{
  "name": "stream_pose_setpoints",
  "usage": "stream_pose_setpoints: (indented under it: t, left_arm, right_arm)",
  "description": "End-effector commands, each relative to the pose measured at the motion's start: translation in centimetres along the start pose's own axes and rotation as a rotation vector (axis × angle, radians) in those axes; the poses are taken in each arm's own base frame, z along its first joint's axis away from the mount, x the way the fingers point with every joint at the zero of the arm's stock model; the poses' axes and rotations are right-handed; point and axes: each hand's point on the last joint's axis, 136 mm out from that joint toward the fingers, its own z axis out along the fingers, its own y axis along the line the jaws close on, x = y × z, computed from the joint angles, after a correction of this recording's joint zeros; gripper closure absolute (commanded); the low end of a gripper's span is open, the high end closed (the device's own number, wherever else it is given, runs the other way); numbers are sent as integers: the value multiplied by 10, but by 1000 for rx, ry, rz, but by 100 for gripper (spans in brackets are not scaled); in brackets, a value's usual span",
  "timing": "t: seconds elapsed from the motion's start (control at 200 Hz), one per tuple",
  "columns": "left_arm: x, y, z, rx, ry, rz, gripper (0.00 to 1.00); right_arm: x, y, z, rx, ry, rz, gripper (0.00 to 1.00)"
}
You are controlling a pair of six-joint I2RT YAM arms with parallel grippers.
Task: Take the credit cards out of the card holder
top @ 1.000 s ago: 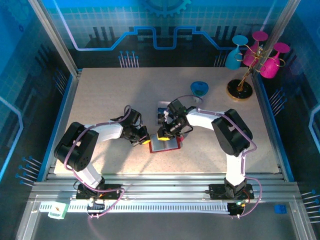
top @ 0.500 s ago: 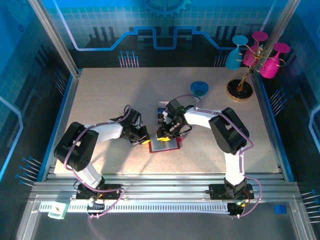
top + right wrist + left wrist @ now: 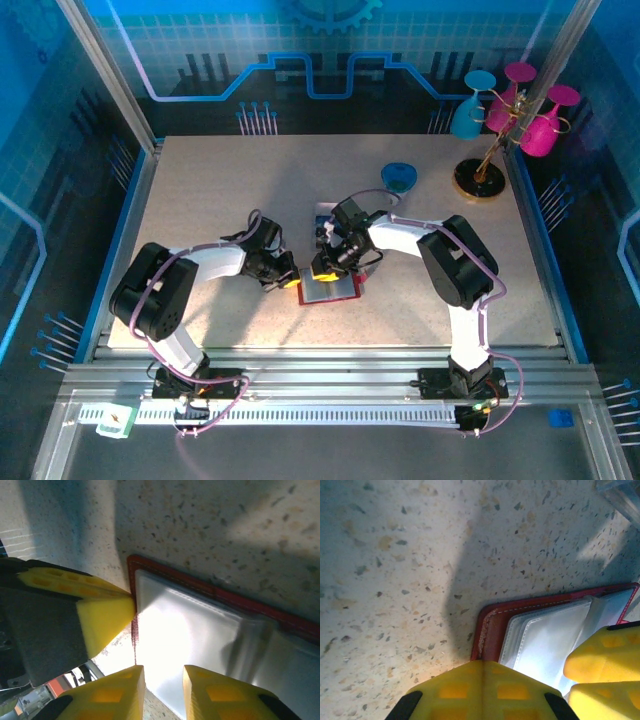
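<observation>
Closed tight, the left jaws bring their yellow pads (image 3: 482, 687) together into one wedge, and its tip rests against the red left edge of the card holder (image 3: 330, 291), close to a corner. The right jaws stand slightly apart, their yellow fingertips (image 3: 112, 695) side by side over the card holder's see-through inner pocket (image 3: 185, 630) with a narrow gap between them; whether they touch the plastic cannot be told. The card holder lies open and flat on the speckled tabletop (image 3: 220, 190), its grey pockets facing up, between the two wrists. Glare washes the pockets out, so what they hold cannot be made out. Well beyond the card holder, toward the far right, sit a blue dish (image 3: 400, 178) and a stand of coloured glasses (image 3: 497, 120).
</observation>
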Motion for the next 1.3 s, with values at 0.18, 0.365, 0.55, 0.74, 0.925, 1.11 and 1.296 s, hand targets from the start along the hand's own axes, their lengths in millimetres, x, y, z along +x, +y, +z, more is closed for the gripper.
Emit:
stream_pose_setpoints:
  t: [0.18, 0.365, 0.55, 0.74, 0.925, 1.11, 1.296]
  left_arm:
    - [-4, 4, 1, -31, 15, 5, 97]
    - [-5, 3, 1, -34, 16, 6, 97]
    - [-6, 6, 1, -44, 24, 8, 97]
    - [-8, 6, 1, -49, 25, 8, 97]
    - [-9, 6, 1, -53, 30, 8, 97]
    - [-13, -5, -8, -34, 9, 25, 96]
    - [-18, -32, -29, 50, -47, 47, 87]
  right_arm:
    - [9, 1, 15, -5, 48, 8, 73]
    - [12, -13, 12, 80, 48, 8, 72]
    - [12, -21, 6, 110, 37, 12, 71]
    - [10, -20, 0, 66, 15, 23, 72]
    - [8, -22, 4, -21, -2, 49, 71]
    - [5, -23, 6, -120, -32, 66, 72]
    - [7, -27, 6, -154, -42, 73, 73]
